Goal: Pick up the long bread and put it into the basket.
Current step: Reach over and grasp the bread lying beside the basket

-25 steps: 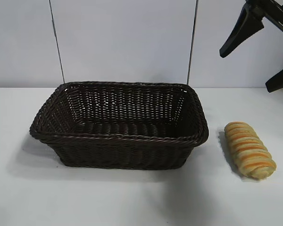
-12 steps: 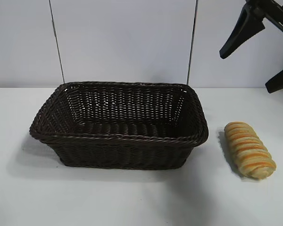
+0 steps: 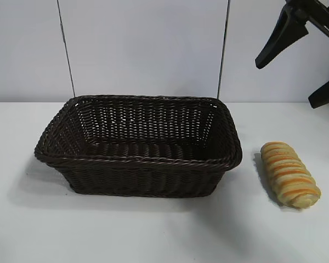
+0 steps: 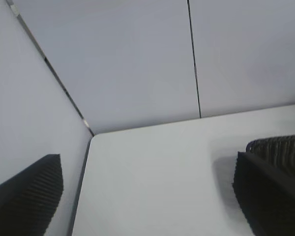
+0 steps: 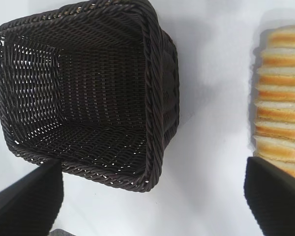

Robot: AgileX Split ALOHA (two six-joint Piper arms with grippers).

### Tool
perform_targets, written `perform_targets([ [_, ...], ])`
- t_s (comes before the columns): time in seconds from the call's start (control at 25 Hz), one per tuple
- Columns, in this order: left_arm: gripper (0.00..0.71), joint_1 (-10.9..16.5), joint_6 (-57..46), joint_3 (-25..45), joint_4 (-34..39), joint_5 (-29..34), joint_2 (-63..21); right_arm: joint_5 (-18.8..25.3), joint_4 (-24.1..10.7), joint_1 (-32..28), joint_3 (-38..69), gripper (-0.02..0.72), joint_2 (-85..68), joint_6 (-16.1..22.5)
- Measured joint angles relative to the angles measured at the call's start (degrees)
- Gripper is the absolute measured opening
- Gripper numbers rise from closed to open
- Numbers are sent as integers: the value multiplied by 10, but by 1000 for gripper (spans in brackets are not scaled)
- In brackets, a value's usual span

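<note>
The long bread [image 3: 290, 174], a golden loaf with orange-brown crosswise stripes, lies on the white table to the right of the basket [image 3: 137, 160]. The basket is dark brown wicker and holds nothing. My right gripper [image 3: 286, 83] hangs high at the upper right, above and behind the loaf, with its black fingers spread open and nothing between them. Looking down from the right wrist, the basket [image 5: 155, 98] and the bread [image 5: 280, 98] lie below the open right gripper [image 5: 150, 201]. My left gripper [image 4: 147, 191] is open and empty, off past the basket's [image 4: 280, 145] end.
A white wall with two thin vertical seams [image 3: 223, 49] stands behind the table. The table's corner edge [image 4: 83, 167] shows in the left wrist view. Bare white tabletop [image 3: 153, 230] stretches in front of the basket and around the loaf.
</note>
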Motion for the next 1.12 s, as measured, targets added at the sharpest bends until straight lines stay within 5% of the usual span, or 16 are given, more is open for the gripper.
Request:
perform_targets([
  [0.28,678,0,-52,142,-6,-6,-113,0,0,0,0,694,0,-3],
  [0.6,678,0,-75,272,-7,-2,-119,-1,0,0,0,694,0,-7],
  [1.12,678,0,-78,363,-12,-49,-119,-1,0,0,0,694,0,-12],
])
